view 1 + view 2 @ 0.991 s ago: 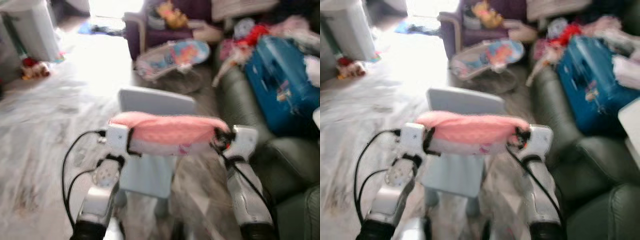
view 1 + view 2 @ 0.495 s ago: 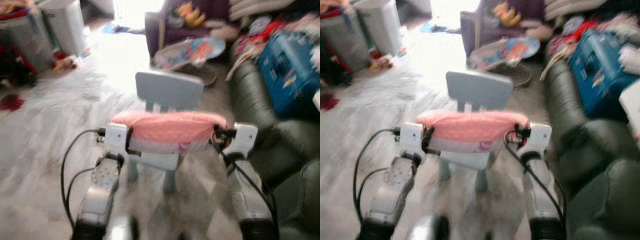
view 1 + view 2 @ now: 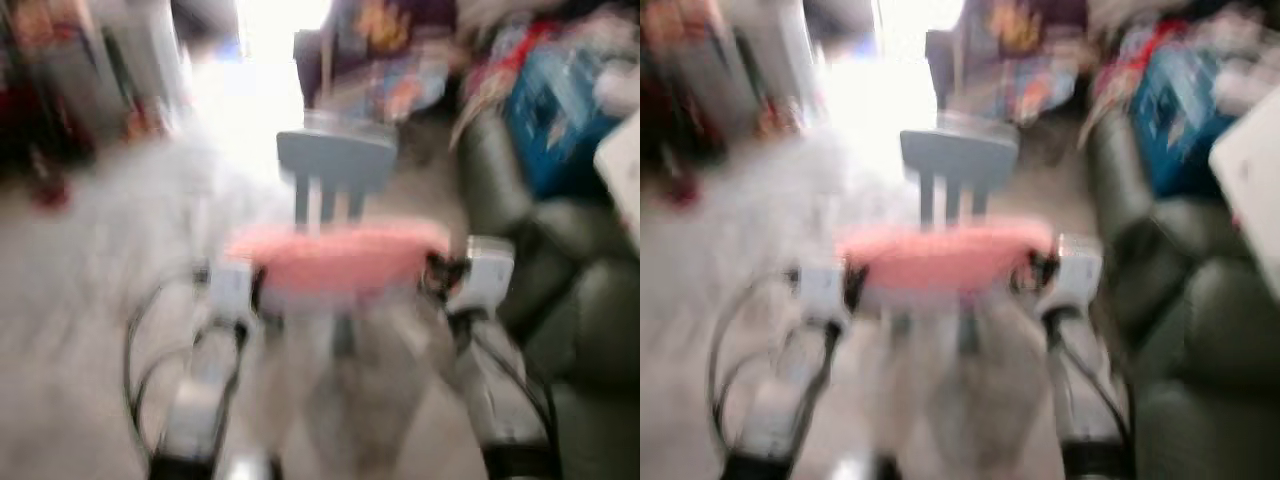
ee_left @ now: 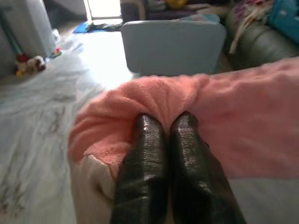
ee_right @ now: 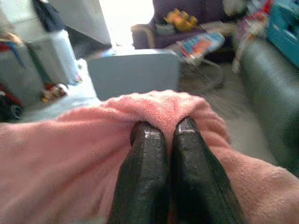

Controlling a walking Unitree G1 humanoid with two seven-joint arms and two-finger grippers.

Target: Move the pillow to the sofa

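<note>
Right now, view by view:

Head views, pillow: the pink pillow hangs in the air in front of the robot, stretched level between the two arms. Both pictures are badly blurred.
Head views, left tool: the left tool sits at the pillow's left end.
Head views, right tool: the right tool sits at the pillow's right end.
Head views, chair: a small pale blue chair stands on the floor just beyond the pillow, its front facing the robot.
Head views, sofa: the dark green sofa runs along the robot's right side, with a blue case and loose clutter lying on it further back.
Left wrist view: the two black fingers are pressed close together, pinching a fold of pink fleece at the pillow's end; the chair back shows beyond.
Right wrist view: the same narrow pinch, fingers closed on a bunched fold of the pillow, with the sofa's rounded arm off to one side.
Key relation: the pillow's long axis runs left to right across the robot's front, held at both ends, and the sofa lies to the right of it. The right arm is the nearer one to the cushions.
Judged next need: probably a turn to the right, so that the pillow's length faces the seat before release.
</note>
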